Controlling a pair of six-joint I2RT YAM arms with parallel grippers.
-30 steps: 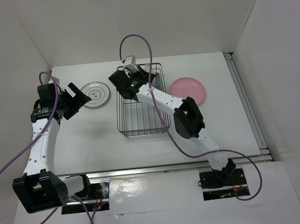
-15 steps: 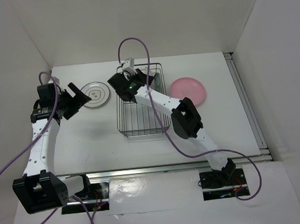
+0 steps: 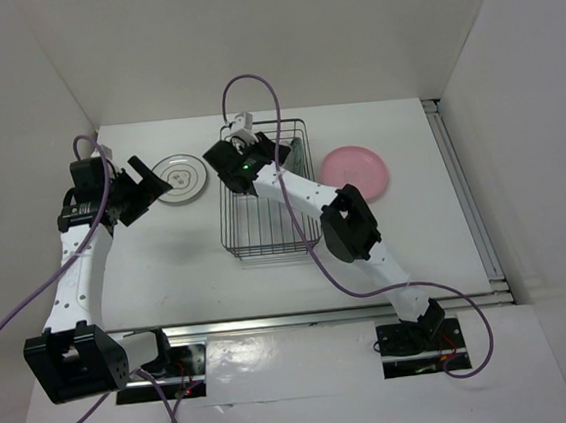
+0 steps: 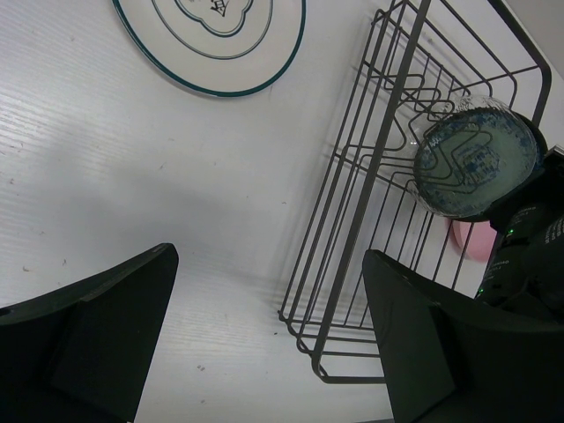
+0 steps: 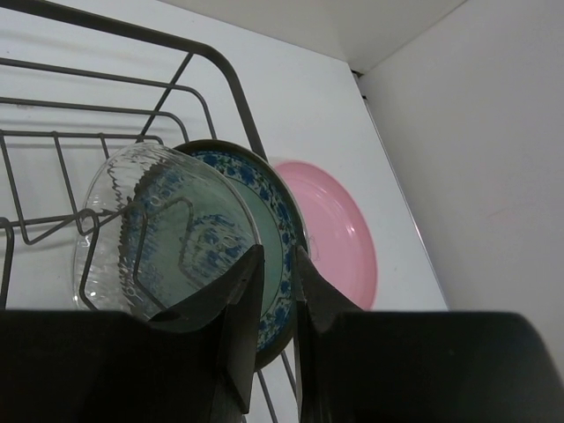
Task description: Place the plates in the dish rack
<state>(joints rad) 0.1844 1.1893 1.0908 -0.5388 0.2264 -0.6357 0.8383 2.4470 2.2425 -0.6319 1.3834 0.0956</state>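
Two of the four plates already stand on edge in the dish rack (image 3: 259, 223): the clear glass plate (image 5: 159, 220) and, directly behind it, the dark teal plate (image 5: 269, 211), both at the rack's far end, towards its right side. The right gripper (image 5: 277, 264) sits over that end. Its fingers are a narrow gap apart and the teal plate's rim lies in line with the gap. Whether the fingers bear on the rim cannot be told from the wrist view. The other two plates lie flat on the table (image 3: 170, 269), one on each side of the rack. The white plate with the grey ring pattern (image 3: 181, 177) lies to the rack's left, level with its far half. The pink plate (image 3: 355, 172) lies to the rack's right, also level with its far half. The left gripper (image 4: 269, 264) is fully open and empty, hovering just beside the near-left rim of the white plate, so the left arm is judged the nearer one for that plate. The pink plate falls to the right arm. The rack's long axis runs from near to far, and the free prongs lie to the left of the loaded plates.
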